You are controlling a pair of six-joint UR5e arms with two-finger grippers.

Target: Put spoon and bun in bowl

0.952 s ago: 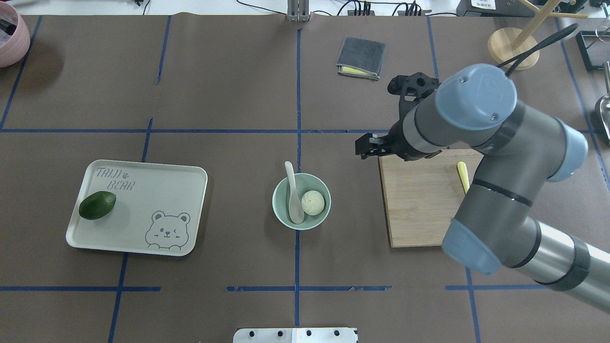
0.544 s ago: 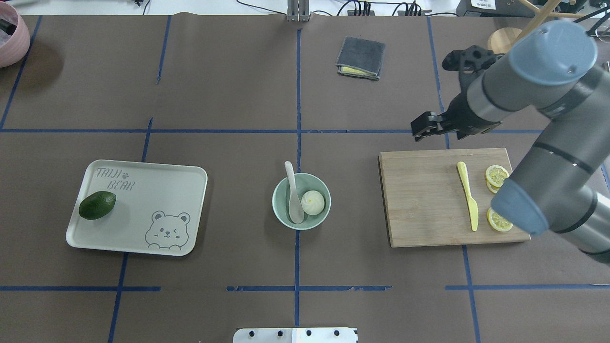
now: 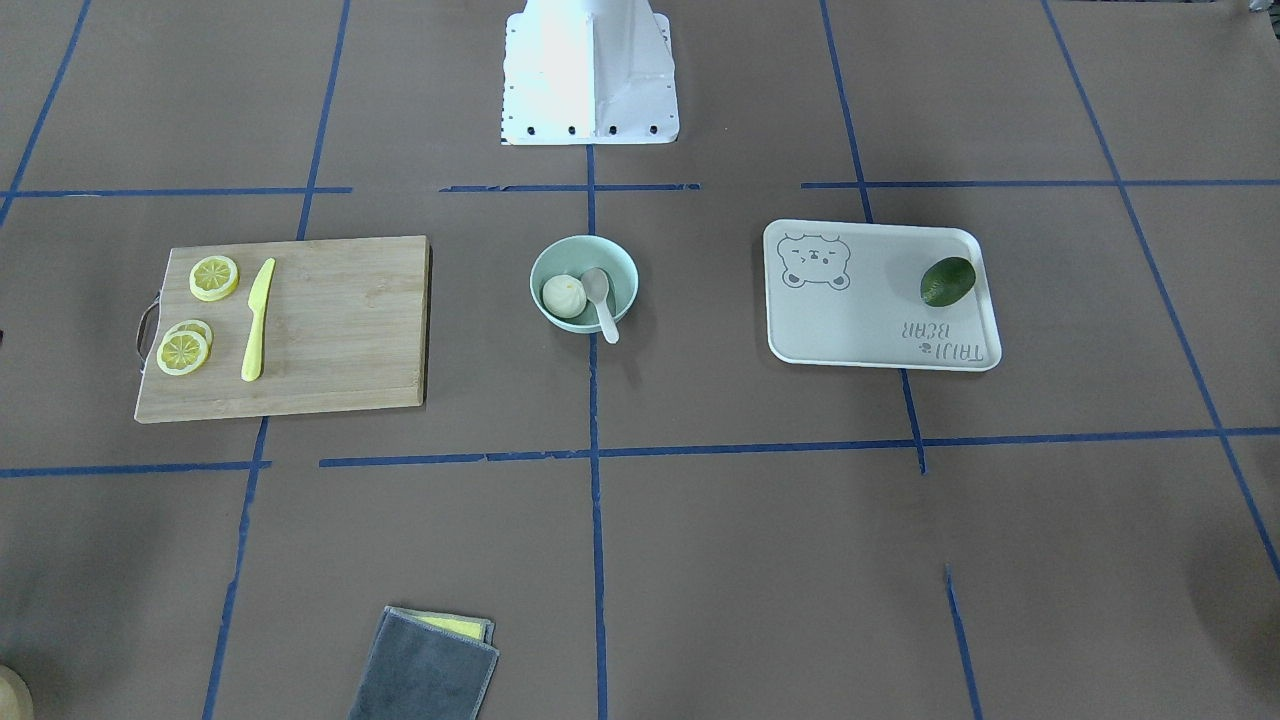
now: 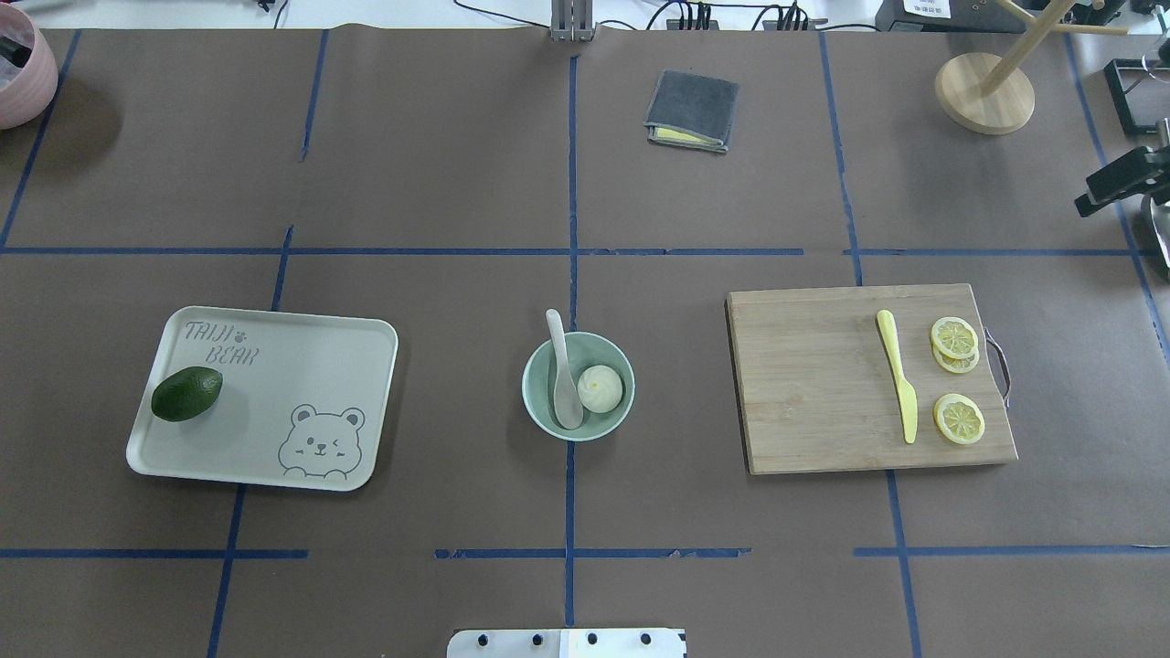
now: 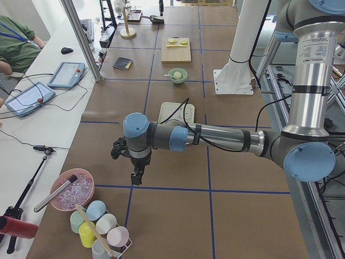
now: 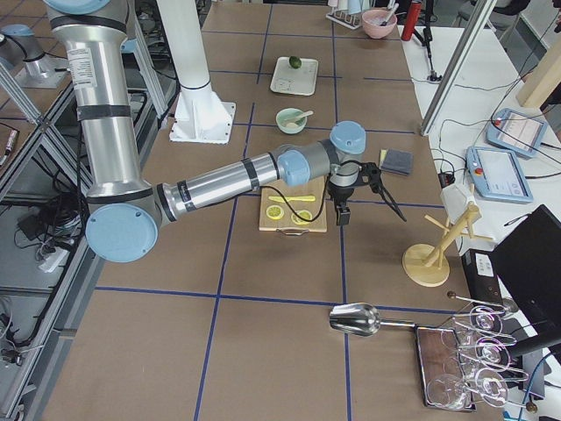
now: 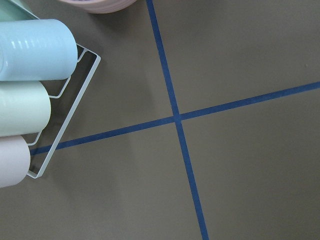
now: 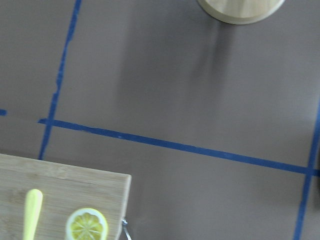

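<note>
While spoon [image 4: 561, 370] and bun [image 4: 600, 388] sit in bowl [image 4: 622, 411], handle away from base [image 4: 567, 642], jaws unclear.

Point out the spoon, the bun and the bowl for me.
Spoon [image 4: 568, 407], overhead exterior view, on its scoop.
Bun [image 4: 600, 388], overhead exterior view, on its pleated top.
Bowl [image 4: 599, 347], overhead exterior view, on the bare inner wall.

Bright, even overhead lighting. Soft, faint shadows beside the bowl [image 3: 622, 264] and tray [image 3: 870, 312]. White robot base [image 3: 590, 70] overexposed. Focus sharp throughout.
</note>
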